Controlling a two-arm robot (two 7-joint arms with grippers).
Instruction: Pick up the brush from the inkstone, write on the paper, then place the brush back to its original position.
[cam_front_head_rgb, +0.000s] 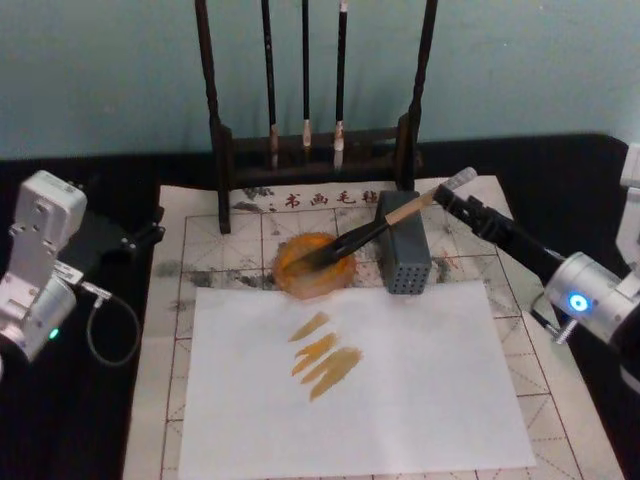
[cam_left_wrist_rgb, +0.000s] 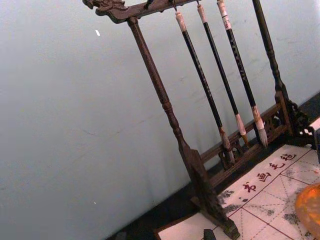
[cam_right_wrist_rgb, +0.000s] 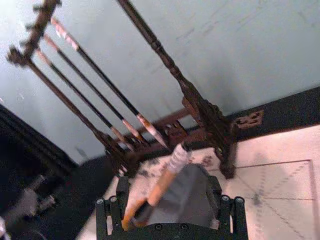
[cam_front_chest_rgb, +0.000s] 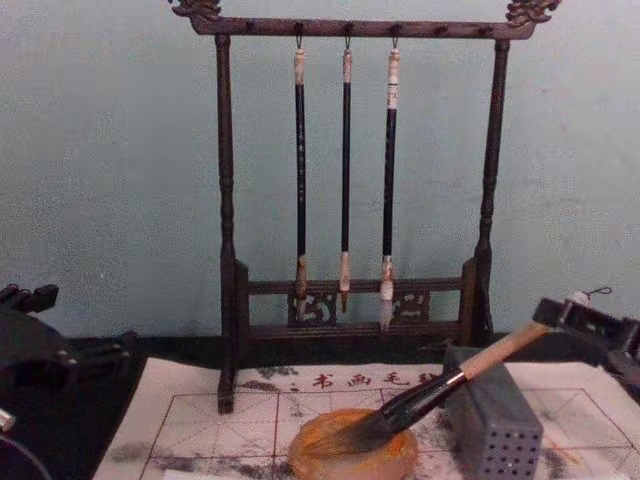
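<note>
The brush (cam_front_head_rgb: 370, 232) lies at a slant, its dark bristles resting in the orange inkstone (cam_front_head_rgb: 300, 280) and its tan handle leaning over the grey perforated box (cam_front_head_rgb: 405, 262). My right gripper (cam_front_head_rgb: 447, 197) is at the brush's white wrapped end, open. In the right wrist view its fingers (cam_right_wrist_rgb: 107, 212) stand wide apart on either side of the handle (cam_right_wrist_rgb: 165, 182). The chest view shows the brush (cam_front_chest_rgb: 440, 392) rising from the inkstone (cam_front_chest_rgb: 330, 455) to that gripper (cam_front_chest_rgb: 565, 315). The red-gridded paper (cam_front_head_rgb: 200, 230) lies under everything. My left gripper (cam_front_head_rgb: 145, 237) is parked off the paper's left edge.
A plain white sheet (cam_front_head_rgb: 350, 400) with amber strokes covers the near part of the gridded paper. A dark wooden rack (cam_front_head_rgb: 310, 150) with three thin hanging brushes stands at the back. Black cloth surrounds the paper.
</note>
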